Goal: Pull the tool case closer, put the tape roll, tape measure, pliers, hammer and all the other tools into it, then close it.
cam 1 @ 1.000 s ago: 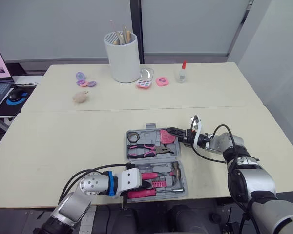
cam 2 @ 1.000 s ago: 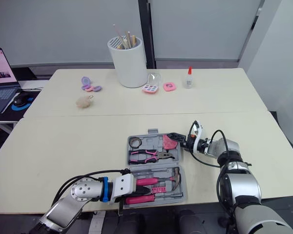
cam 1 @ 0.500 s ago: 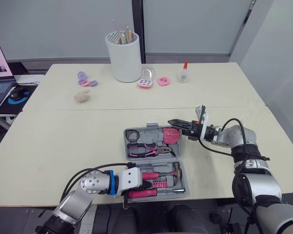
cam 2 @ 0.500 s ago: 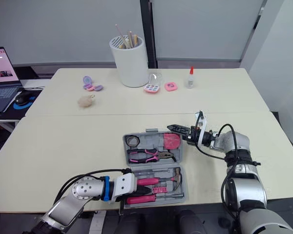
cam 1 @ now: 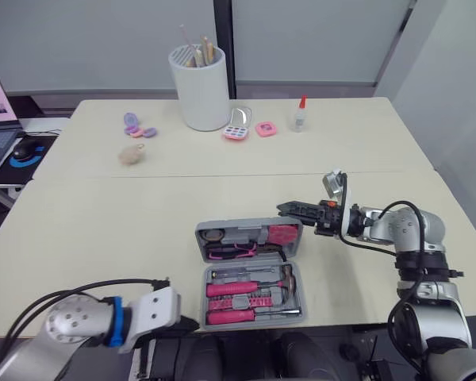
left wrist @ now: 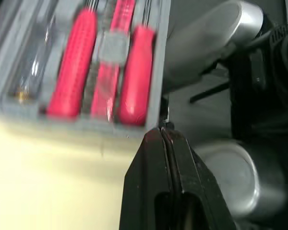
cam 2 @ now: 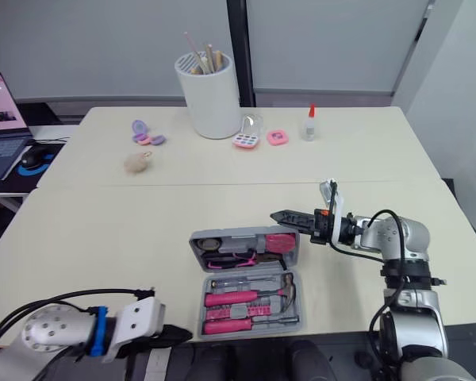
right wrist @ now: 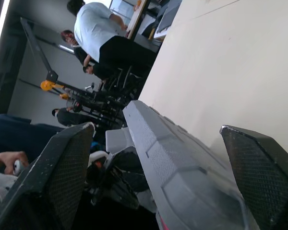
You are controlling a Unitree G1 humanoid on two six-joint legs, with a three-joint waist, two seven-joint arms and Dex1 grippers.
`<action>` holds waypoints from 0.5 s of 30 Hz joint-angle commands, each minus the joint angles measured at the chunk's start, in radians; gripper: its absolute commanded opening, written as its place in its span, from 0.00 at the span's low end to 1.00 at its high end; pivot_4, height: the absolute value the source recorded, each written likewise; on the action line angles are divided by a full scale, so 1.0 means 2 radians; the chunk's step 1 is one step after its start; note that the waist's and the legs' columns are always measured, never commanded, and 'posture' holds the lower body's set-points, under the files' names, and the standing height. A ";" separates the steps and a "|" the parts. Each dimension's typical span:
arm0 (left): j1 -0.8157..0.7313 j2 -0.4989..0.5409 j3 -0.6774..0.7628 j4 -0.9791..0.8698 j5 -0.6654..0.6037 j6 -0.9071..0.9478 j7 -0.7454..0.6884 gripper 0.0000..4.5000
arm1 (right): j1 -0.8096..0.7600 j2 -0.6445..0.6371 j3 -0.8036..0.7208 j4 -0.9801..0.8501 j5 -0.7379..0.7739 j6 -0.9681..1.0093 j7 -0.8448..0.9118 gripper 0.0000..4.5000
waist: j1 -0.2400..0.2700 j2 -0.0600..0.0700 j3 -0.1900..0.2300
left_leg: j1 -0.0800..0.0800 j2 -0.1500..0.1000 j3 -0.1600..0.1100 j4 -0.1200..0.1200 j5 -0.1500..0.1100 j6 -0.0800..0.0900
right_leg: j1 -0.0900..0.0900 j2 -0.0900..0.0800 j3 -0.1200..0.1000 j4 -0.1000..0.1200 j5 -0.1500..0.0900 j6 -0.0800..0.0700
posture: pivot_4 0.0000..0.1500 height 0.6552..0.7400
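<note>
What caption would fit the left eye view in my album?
Right gripper, open around the half-raised lid of a tool case filled with pink-handled tools.

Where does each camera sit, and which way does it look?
Left eye view: on the head, facing forward and down at the table and case; both arms show.
Right eye view: beside it, same scene, same arms.
Left wrist view: on the left wrist, facing along the shut left gripper at tool handles in the case.
Right wrist view: on the right wrist, facing along the open right gripper over the lid, people beyond.
All four share the case.
</note>
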 commanded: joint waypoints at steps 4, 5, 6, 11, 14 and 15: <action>0.028 0.002 0.055 0.037 0.024 -0.001 0.019 0.00 | 0.074 -0.046 -0.020 -0.184 0.129 0.106 -0.014 0.99 | 0.005 0.000 0.000 | 0.000 0.000 0.000 0.000 0.000 0.000 | 0.000 0.000 -0.001 -0.001 -0.001 0.001 | 1.00 1.00; 0.021 -0.005 0.047 0.044 0.033 -0.003 0.030 0.00 | 0.090 -0.057 -0.017 -0.207 0.148 0.108 -0.019 0.99 | 0.006 0.000 0.000 | 0.000 0.000 0.000 0.000 0.000 0.000 | 0.000 0.000 0.000 -0.002 -0.001 0.001 | 1.00 1.00; 0.013 -0.013 0.038 0.048 0.037 -0.003 0.040 0.00 | 0.106 -0.069 -0.014 -0.230 0.164 0.108 -0.021 0.99 | 0.006 0.000 0.000 | 0.000 0.000 0.000 -0.001 0.000 0.000 | 0.000 0.000 0.000 -0.002 -0.001 0.001 | 1.00 1.00; -0.024 -0.050 0.007 0.068 0.079 -0.013 0.095 0.00 | 0.161 -0.138 0.035 -0.333 0.093 -0.016 -0.021 0.99 | 0.007 -0.001 0.000 | -0.002 0.000 0.000 -0.001 0.000 0.000 | 0.000 0.000 0.000 -0.004 0.000 0.002 | 1.00 1.00; -0.035 -0.063 -0.008 0.078 0.094 -0.009 0.115 0.00 | 0.177 -0.213 0.145 -0.326 -0.087 -0.223 -0.005 0.91 | 0.004 -0.001 0.000 | -0.001 0.000 -0.001 -0.001 0.000 0.000 | 0.000 0.000 -0.001 -0.005 0.000 0.002 | 1.00 1.00; -0.039 -0.069 -0.014 0.075 0.092 0.000 0.118 0.00 | 0.181 -0.233 0.175 -0.312 -0.141 -0.285 -0.002 0.87 | 0.004 -0.001 0.000 | -0.001 0.000 -0.001 -0.001 0.000 0.000 | 0.000 0.000 -0.001 -0.005 0.000 0.002 | 1.00 1.00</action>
